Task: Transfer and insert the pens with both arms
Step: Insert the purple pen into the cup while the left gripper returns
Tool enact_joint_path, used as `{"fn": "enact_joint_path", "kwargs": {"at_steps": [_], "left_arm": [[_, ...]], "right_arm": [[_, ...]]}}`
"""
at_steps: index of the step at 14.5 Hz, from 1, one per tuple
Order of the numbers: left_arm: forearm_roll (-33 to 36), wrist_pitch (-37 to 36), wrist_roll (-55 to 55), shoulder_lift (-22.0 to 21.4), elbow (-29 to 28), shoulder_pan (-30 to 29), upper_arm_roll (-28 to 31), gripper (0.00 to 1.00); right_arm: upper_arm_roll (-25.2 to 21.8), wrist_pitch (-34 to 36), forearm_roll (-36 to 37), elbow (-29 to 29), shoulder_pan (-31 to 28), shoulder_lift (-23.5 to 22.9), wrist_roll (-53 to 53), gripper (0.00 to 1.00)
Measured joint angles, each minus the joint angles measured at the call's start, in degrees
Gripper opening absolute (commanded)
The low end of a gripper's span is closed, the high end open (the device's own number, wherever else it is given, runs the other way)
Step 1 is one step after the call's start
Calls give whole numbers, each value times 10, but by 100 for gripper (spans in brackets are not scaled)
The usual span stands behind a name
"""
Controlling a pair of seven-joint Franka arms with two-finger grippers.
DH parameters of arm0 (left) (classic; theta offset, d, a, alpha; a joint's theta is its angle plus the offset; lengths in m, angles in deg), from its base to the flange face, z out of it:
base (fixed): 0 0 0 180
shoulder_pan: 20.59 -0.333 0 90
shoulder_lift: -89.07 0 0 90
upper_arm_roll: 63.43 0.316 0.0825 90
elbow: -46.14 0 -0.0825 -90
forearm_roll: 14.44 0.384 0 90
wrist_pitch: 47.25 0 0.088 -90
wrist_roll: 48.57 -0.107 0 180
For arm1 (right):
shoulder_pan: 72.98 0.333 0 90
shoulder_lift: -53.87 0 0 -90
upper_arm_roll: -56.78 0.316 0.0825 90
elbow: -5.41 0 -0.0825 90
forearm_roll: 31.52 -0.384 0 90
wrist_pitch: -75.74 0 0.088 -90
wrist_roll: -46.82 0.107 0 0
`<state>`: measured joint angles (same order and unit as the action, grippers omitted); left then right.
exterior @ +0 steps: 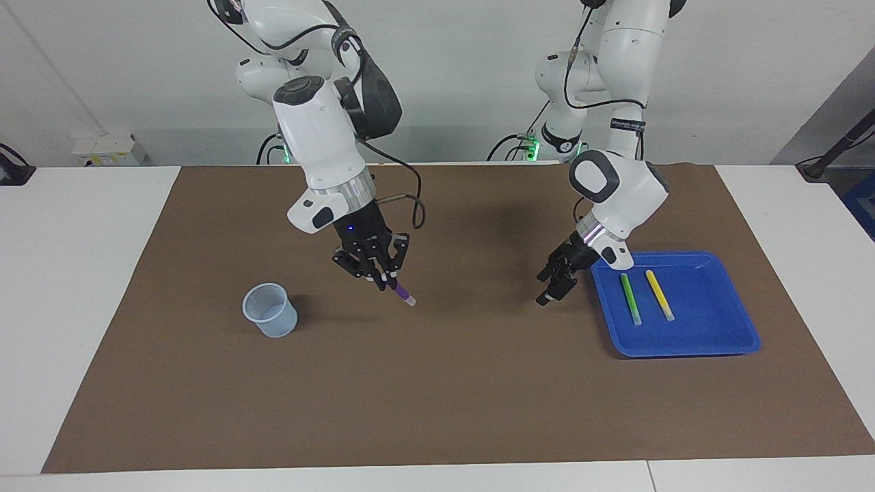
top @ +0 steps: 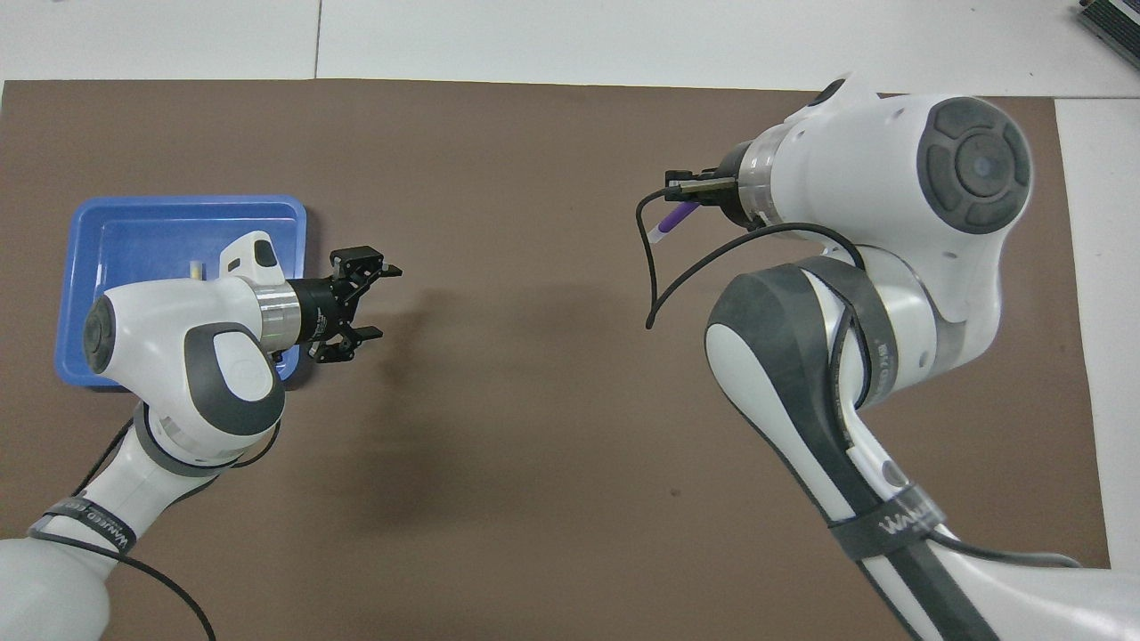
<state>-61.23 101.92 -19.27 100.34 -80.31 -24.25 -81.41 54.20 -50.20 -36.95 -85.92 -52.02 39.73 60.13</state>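
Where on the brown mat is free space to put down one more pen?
Bare mat lies between the cup and the blue tray, farther from the robots than both hands. The tray holds little: green pen, yellow pen.

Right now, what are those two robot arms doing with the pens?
The right gripper is shut on the purple pen and holds it in the air over the brown mat, not far from the little clear cup. The left gripper is open and empty, hanging beside the blue tray. The green pen and the yellow pen lie side by side in that tray. No pen is in the cup yet.
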Motion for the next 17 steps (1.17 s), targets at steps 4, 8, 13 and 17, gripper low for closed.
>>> {"fn": "enact_joint_path", "kwargs": {"at_steps": [4, 8, 13, 17], "left_arm": [[180, -93, -20, -10, 32, -47, 0, 91], [317, -220, -31, -14, 119, -93, 0, 91], [523, -210, -140, 9, 165, -122, 1, 86], [535, -195, -344, 71, 208, -201, 2, 69]], "right_arm": [[-2, 30, 16, -8, -68, 14, -137, 0], [-2, 31, 17, -42, -145, 22, -262, 0], [-2, 3, 17, -104, -171, 41, -300, 0], [-1, -13, 17, -135, -172, 50, -304, 0]]}}
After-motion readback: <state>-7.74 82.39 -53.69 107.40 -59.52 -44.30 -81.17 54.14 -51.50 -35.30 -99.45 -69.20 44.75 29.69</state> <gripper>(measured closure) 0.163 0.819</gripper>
